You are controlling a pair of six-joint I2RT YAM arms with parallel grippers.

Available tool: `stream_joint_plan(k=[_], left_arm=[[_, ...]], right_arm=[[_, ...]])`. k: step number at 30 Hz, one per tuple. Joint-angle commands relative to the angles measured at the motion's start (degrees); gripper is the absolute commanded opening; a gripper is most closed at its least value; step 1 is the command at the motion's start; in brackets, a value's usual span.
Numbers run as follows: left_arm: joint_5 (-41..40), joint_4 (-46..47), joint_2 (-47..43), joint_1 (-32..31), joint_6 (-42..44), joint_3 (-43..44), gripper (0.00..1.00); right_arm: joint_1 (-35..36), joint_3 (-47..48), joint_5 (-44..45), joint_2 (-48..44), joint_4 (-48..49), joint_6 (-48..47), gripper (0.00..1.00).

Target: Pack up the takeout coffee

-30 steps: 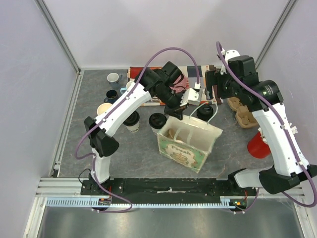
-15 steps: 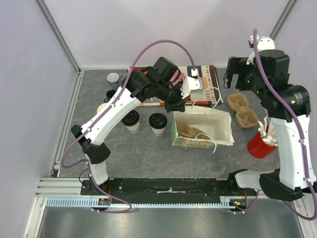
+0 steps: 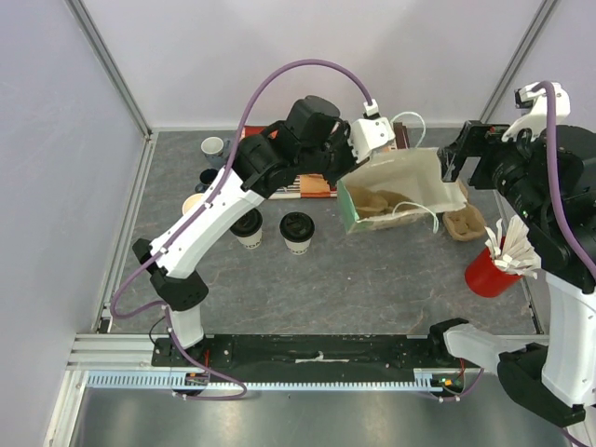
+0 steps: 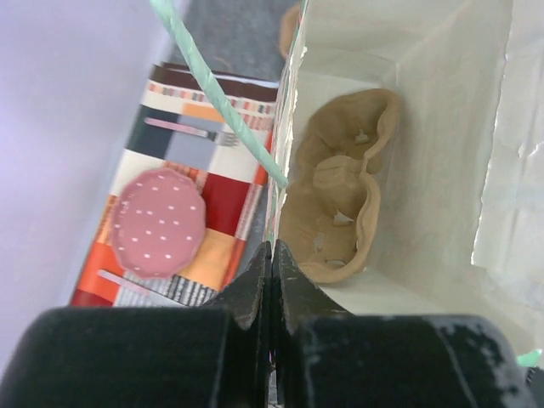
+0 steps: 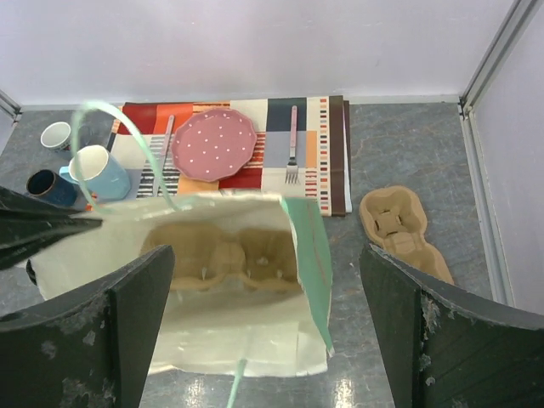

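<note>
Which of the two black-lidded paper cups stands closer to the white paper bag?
The right-hand cream paper cup with a black lid, nearer the white paper bag; the other lidded cup stands further left.

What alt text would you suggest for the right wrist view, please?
An open paper bag holding a cup carrier is framed by the wide-open right gripper. Behind it lie a patterned placemat with a pink dotted plate, three mugs and a second carrier.

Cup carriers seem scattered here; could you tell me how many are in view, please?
2. One carrier lies inside the bag, which the left gripper holds; the other carrier lies on the table beside the bag. Nested ones could be hidden.
</note>
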Motion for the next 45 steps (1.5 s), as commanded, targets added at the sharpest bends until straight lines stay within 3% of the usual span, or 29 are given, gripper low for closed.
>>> stream_joint_plan(k=[1,11,20,21,27,31,40,45], left_arm=[[-5.5,8.5,0.0,0.1,3.2,4.4,0.02],[-16.1,19.0,6.3,3.4,7.9,4.4,0.02],[-20.2,25.5,8.3,3.5,9.8,0.7,0.02],[-21.0,25.6,8.4,3.5,9.5,-0.1,0.02],[-22.3,25.8,7.9,3.3,5.6,-5.1,0.02],[-24.0,27.8,8.2,3.3,4.8,-8.0,0.02],[-23.7,27.7,7.2,3.1,4.4,-10.2,0.02],[-21.3,25.9,6.3,3.1,0.8,-16.7,0.02]], right_arm=[[0.0,-1.2,1.6,1.6,1.3,0.3,0.98],[0.0,-1.4,-0.5,-0.4,6.0,-2.4,0.95],[0.0,-20.6,-13.8,-7.5,20.7,-3.5,0.73],[0.0,-25.6,-14.8,-8.0,22.7,-3.4,0.65],[0.1,-44.3,-23.6,-10.9,39.2,-0.2,0.49],[0.0,-48.9,-22.0,-10.7,44.7,-0.9,0.44],[0.0,-50.3,-21.0,-8.3,45.3,-1.2,0.34],[0.0,-59.1,-23.0,-7.9,50.0,0.4,0.3]])
